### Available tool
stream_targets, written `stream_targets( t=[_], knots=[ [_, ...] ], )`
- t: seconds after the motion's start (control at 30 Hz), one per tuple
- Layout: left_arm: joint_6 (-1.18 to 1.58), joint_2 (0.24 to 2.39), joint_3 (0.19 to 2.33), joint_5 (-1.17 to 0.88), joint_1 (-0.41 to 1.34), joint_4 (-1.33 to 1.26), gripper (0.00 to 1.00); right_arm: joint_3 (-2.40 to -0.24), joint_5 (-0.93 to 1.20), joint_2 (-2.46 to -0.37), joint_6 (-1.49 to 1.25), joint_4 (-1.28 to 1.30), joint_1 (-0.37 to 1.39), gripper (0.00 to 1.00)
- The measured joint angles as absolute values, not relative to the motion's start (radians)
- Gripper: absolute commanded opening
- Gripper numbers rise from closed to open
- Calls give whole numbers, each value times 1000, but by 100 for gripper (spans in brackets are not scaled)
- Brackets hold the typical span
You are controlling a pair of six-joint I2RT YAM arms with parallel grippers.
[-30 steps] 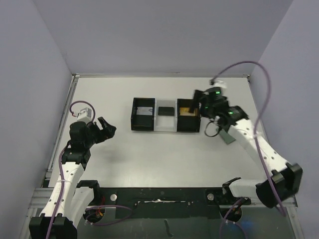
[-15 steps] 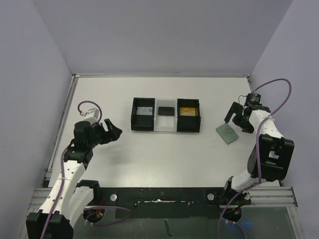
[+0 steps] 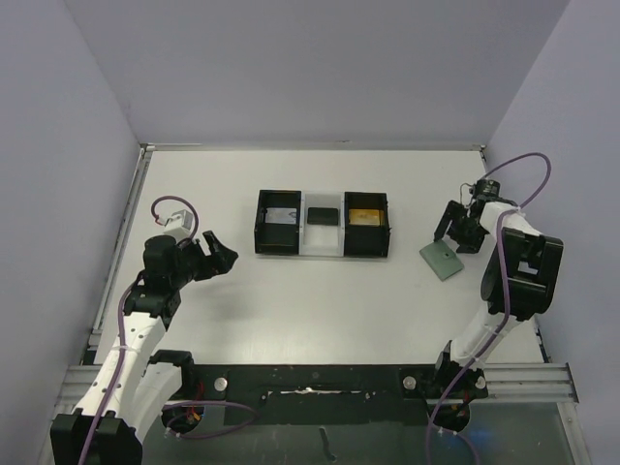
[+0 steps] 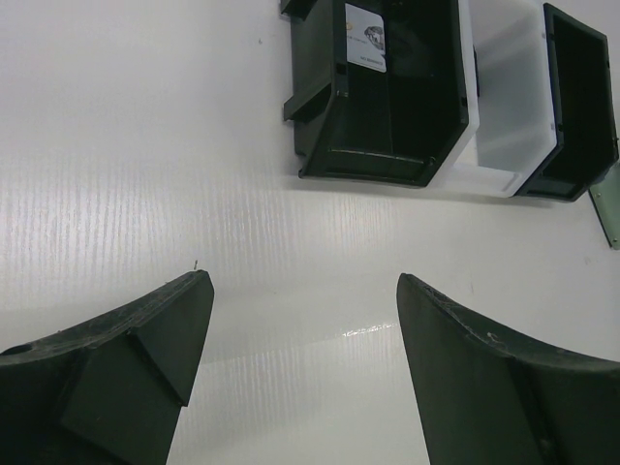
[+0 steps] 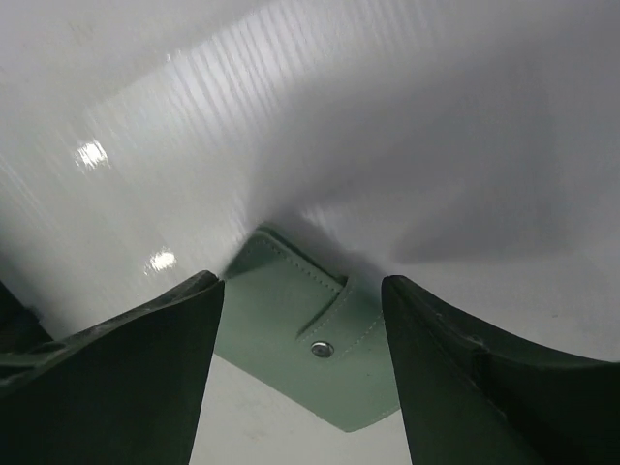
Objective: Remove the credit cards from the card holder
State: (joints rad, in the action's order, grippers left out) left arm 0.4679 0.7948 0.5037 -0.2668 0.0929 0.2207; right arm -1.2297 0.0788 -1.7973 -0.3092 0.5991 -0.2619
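Note:
The card holder (image 3: 443,260) is a grey-green wallet lying closed and flat on the table at the right. Its tab and metal snap show in the right wrist view (image 5: 320,354). My right gripper (image 3: 455,229) is open and empty, just beyond the holder's far edge. In the right wrist view (image 5: 300,283) the holder lies between and below the two fingers. My left gripper (image 3: 218,254) is open and empty at the left, seen over bare table in its wrist view (image 4: 302,281). Cards lie in the tray: a pale one (image 3: 281,215), a dark one (image 3: 323,215) and a gold one (image 3: 366,215).
The black-and-clear three-compartment tray (image 3: 322,250) stands in the middle of the table and shows in the left wrist view (image 4: 368,160). The holder's edge shows at that view's right border (image 4: 608,208). Grey walls close the table on three sides.
My right gripper has left the tray's right compartment and swung right to the card holder. The gold card stays in the tray. My left gripper has shifted slightly to the right.

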Motion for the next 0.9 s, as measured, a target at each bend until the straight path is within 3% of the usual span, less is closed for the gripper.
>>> stream_targets(
  t=[0.37, 0.67, 0.9],
  knots=[
    [468, 795, 504, -262, 93, 221, 76, -926, 126, -1615, -410, 550, -137, 56],
    [469, 839, 504, -215, 97, 222, 76, -697, 99, -1372, -771, 570, 218, 63],
    [461, 910, 517, -161, 97, 247, 76, -683, 101, -1226, -927, 553, 366, 69]
  ],
)
